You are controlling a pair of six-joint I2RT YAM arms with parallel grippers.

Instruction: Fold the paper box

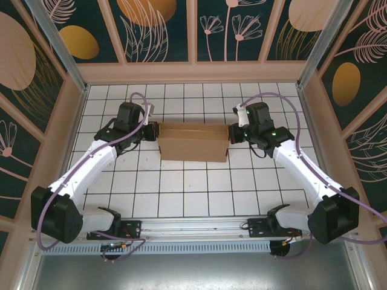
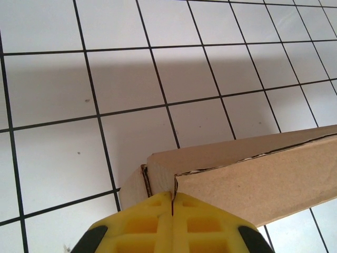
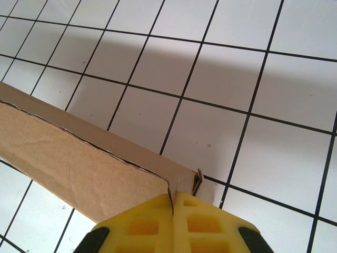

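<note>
surroundings: white gridded table [image 1: 181, 193], patterned walls [image 1: 157, 24] on three sides.
paper box [image 1: 193, 143]: open, lying on the table's far middle, long axis left to right.
left gripper [image 1: 156, 131]: fingers pressed together, at the box's left end.
right gripper [image 1: 231, 134]: fingers pressed together, at the box's right end.

Legible markings: none found in any view.
- box [image 1: 193, 142]: plain brown cardboard, no print or label on the faces seen.
- table [image 1: 181, 193]: white tiles with a black grid, no lettering or numbers.
- wall panels [image 1: 157, 30]: drawn plants and round shapes, no words.
</note>
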